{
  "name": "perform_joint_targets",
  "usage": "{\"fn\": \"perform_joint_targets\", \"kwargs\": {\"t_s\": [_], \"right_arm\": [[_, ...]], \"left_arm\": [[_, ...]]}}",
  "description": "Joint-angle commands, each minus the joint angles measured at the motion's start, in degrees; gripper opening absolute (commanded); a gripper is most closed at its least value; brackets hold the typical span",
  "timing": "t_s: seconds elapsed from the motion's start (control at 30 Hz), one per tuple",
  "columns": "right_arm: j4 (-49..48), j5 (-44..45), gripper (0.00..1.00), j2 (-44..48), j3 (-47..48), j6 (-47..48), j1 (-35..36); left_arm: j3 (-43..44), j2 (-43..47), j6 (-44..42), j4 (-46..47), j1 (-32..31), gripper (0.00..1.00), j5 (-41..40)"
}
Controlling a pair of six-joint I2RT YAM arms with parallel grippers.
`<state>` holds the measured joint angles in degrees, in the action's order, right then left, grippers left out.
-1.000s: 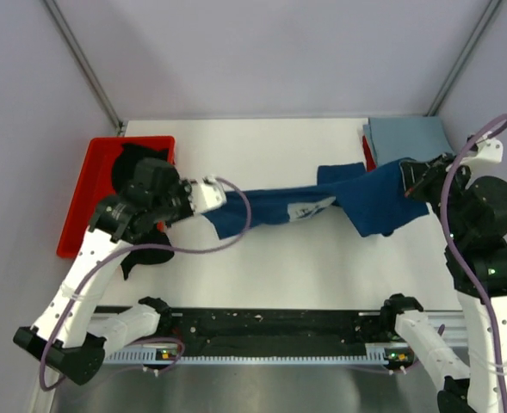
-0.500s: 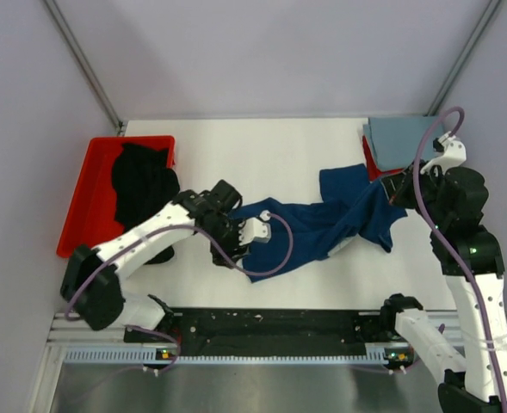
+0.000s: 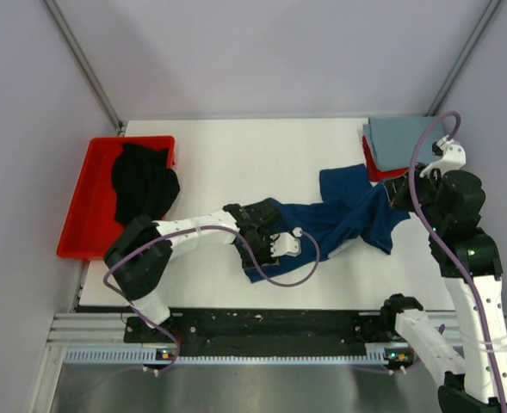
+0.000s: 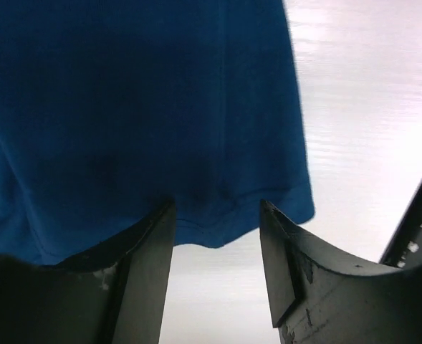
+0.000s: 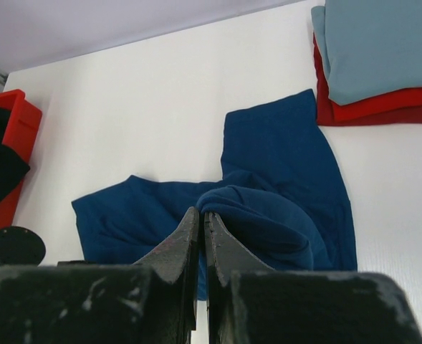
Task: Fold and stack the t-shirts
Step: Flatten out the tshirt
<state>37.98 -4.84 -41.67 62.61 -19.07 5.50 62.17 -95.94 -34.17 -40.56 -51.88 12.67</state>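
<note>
Top external view has the left pincer [image 3: 292, 244] low over the white surface [image 3: 236, 155], jaws parted fairly wide and gripping nothing. The navy t-shirt [image 3: 339, 219] lies crumpled under and just ahead of it, stretching from there across to the right pincer [image 3: 398, 191]. From the left wrist, the two dark fingers [image 4: 146, 272] stand apart. The navy hem curves across the gap just beyond their tips, with bare surface showing below the hem and off to the right. The right pincer is closed tight, and from its own wrist the fingers [image 5: 178, 251] meet at a raised bunch of navy cloth, so it is pinching that shirt. The rest of the shirt spreads flat on the surface beyond the tips, with one sleeve-like flap reaching away and another to the left. Past the right pincer, at the far right corner, the grey-blue t-shirt [image 3: 404, 138] sits folded on a red folded item [image 3: 372, 165], apart from the navy cloth. The black t-shirt [image 3: 143, 181] lies heaped in the red tray [image 3: 79, 215], well apart from the left pincer and back beyond that arm's elbow. One part of the black cloth spills over the tray's near edge.
</note>
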Motion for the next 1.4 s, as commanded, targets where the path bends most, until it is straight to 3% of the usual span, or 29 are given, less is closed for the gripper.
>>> {"fn": "perform_joint_targets", "kwargs": {"t_s": [0.0,0.07,0.13,0.27,0.3,0.57,0.77,1.1,1.2,1.37], "right_arm": [[-1.94,1.76,0.00,0.63,-0.29,0.96,-0.22],[-1.94,1.68,0.00,0.54,-0.29,1.05,-0.22],[-2.03,1.68,0.00,0.80,-0.56,1.32,-0.31],[-1.85,2.03,0.00,1.06,-0.82,1.67,-0.22],[-1.85,2.03,0.00,1.06,-0.91,1.58,-0.14],[-1.42,2.29,0.00,1.77,-0.21,2.54,-0.14],[0.43,3.26,0.00,2.38,3.91,3.51,-0.14],[3.24,3.97,0.00,2.21,22.01,6.24,-0.22],[4.56,1.51,0.00,2.56,27.29,6.24,-0.14],[8.16,-5.87,0.00,3.79,32.13,6.24,-0.14]], "left_arm": [[0.58,-2.32,1.30,3.37,0.11,0.55,-4.48],[0.84,-2.85,1.30,3.82,0.20,0.51,-5.28],[1.02,-2.94,1.30,3.73,0.11,0.33,-5.20],[1.46,-2.23,0.95,3.03,0.20,0.10,-4.93],[1.55,-1.97,0.86,2.85,0.20,0.01,-5.11],[4.35,1.62,2.44,1.10,1.86,0.00,-9.76],[8.31,11.55,3.50,-0.40,7.83,0.00,-18.89],[20.25,33.26,-5.98,-3.22,14.34,0.00,-37.87],[27.63,36.87,-6.96,-7.94,14.79,0.00,-42.10],[32.57,41.00,-9.68,-9.72,14.79,0.00,-47.72]]}}
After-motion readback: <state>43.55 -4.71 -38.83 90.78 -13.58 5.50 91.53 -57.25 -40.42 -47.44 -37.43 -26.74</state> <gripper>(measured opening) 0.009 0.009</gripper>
